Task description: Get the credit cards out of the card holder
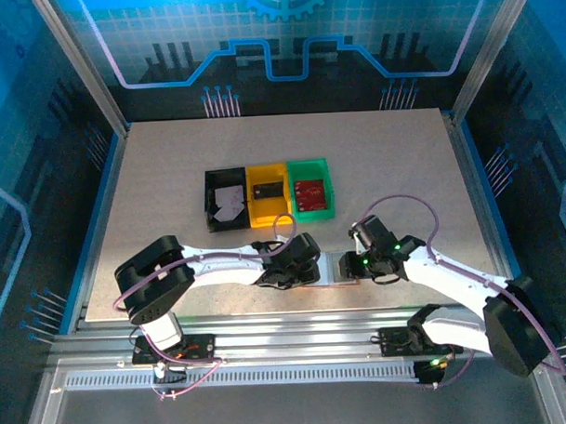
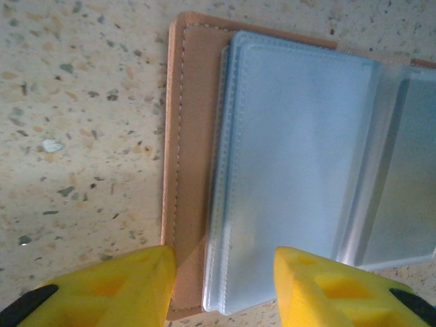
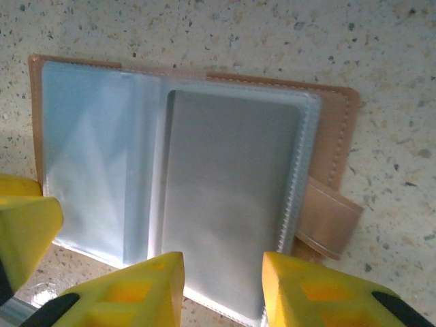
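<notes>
The tan-pink card holder [image 1: 333, 267] lies open and flat near the table's front edge, between my two grippers. My left gripper [image 2: 225, 286] is open over its left half; the fingers straddle the near edge of the clear sleeves [image 2: 293, 157] beside the tan cover [image 2: 187, 136]. Over the right half my right gripper [image 3: 223, 289] is partly shut, its fingers either side of the near end of a grey credit card [image 3: 231, 191] inside a sleeve. The closing strap [image 3: 330, 218] sticks out to the right. A left finger [image 3: 20, 231] shows in the right wrist view.
Behind the holder stand three trays: black [image 1: 211, 198] with a white card [image 1: 229, 203], yellow [image 1: 269, 211] with a dark card [image 1: 266, 188], green [image 1: 313, 209] with a red card [image 1: 309, 188]. The table's front edge and a metal rail [image 1: 296, 318] run just in front of the grippers.
</notes>
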